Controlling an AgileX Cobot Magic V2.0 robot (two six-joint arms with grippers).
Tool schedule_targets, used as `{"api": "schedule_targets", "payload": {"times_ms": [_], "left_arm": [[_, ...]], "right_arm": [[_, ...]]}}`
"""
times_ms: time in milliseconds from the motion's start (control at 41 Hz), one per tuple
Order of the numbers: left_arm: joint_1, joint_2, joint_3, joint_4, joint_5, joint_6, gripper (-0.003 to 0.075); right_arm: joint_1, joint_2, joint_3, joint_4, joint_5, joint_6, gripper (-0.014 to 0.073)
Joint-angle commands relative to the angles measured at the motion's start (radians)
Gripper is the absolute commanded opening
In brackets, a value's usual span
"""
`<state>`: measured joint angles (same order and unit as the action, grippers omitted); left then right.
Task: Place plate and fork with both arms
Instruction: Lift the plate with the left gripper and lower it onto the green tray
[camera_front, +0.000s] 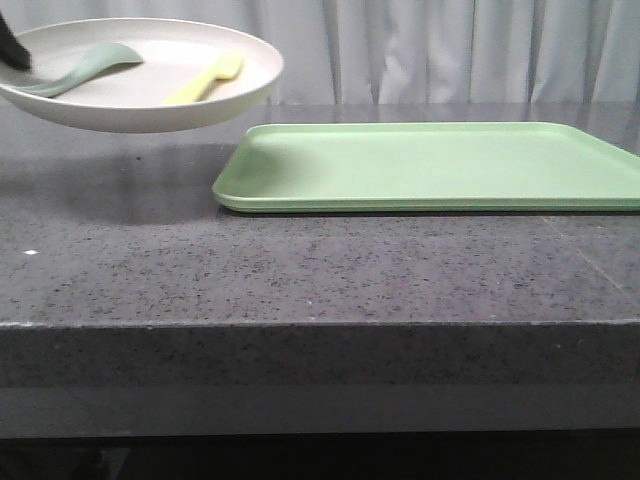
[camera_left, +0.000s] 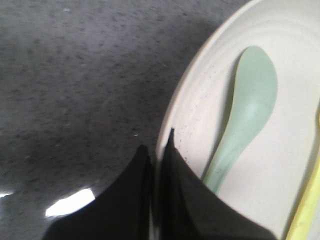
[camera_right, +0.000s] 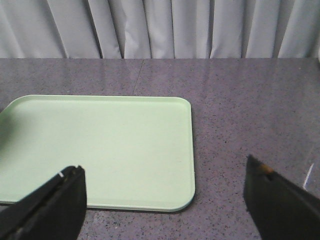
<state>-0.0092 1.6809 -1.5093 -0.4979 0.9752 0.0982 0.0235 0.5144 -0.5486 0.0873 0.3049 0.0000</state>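
The cream-white plate (camera_front: 130, 100) hangs in the air at the far left, above the dark counter, tilted a little. My left gripper (camera_front: 12, 52) is shut on its left rim; in the left wrist view its fingers (camera_left: 157, 150) pinch the plate's rim (camera_left: 200, 90). The pale-yellow fork (camera_front: 205, 80) lies in the plate, at its right side, and shows as a yellow edge in the left wrist view (camera_left: 307, 210). A grey-green spoon (camera_front: 85, 68) lies beside it (camera_left: 247, 115). My right gripper (camera_right: 162, 175) is open and empty, above the counter by the tray's near right corner.
A flat light-green tray (camera_front: 430, 165) lies on the speckled dark counter (camera_front: 300, 270), right of the plate; it also shows in the right wrist view (camera_right: 100, 145). Grey curtains (camera_front: 450, 50) hang behind the counter. The counter's front edge (camera_front: 320, 325) runs across the view.
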Motion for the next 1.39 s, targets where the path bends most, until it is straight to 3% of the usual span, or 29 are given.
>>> {"api": "schedule_targets", "payload": {"times_ms": [0,244,440,684,1197,1368], "left_arm": [[-0.095,0.008,-0.076,-0.065,-0.087,-0.042,-0.0018],[-0.299,0.193,-0.283,-0.065,-0.106,-0.126,-0.0018],[-0.395,0.343,-0.486,-0.063,-0.096,-0.182,-0.0018],[-0.413,0.467,-0.633,-0.063,-0.059,-0.27,-0.0018],[-0.413,0.49,-0.638,-0.032,-0.025,-0.282,-0.0013],[-0.413,0.49,-0.638,-0.03,-0.025,-0.282,0.0084]], "right_arm": [[0.001,0.01,-0.035,-0.011,-0.076,0.0,0.0654],[0.001,0.01,-0.035,-0.011,-0.074,0.0,0.0654],[0.001,0.01,-0.035,-0.011,-0.062,0.0,0.0654],[0.001,0.01,-0.035,-0.011,-0.046,0.0,0.0654],[0.001,0.01,-0.035,-0.011,-0.046,0.0,0.0654],[0.001,0.01,-0.035,-0.011,-0.046,0.0,0.0654]]}}
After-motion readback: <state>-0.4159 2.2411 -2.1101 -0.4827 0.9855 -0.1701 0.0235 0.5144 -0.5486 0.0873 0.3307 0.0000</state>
